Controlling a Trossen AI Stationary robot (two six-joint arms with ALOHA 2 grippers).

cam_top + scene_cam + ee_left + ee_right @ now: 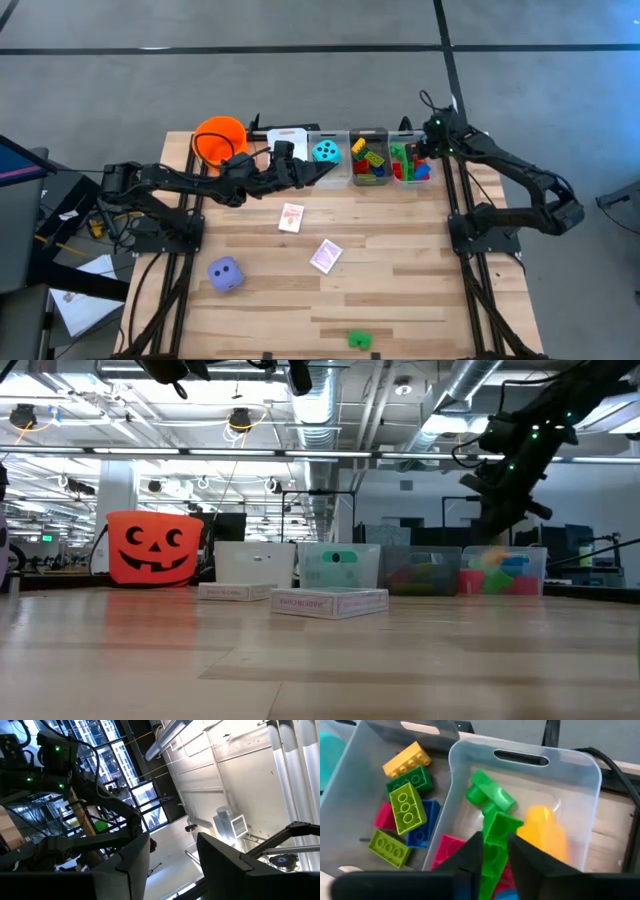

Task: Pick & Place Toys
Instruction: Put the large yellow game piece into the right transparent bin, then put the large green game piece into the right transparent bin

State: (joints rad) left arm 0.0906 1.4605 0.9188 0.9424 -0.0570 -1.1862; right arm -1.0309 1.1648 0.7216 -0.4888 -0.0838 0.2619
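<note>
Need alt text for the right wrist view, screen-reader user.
The right pincer holds nothing between its dark fingers over a clear bin that already contains green, orange and red pieces. A neighbouring bin beside it holds yellow, green, blue and pink bricks.

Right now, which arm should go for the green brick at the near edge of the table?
Right, I'd judge. The right gripper is over the rightmost bin, fingers empty above a green piece. The left gripper holds nothing visible by the teal-die bin, but the green brick is nearer the right arm's base.
</note>
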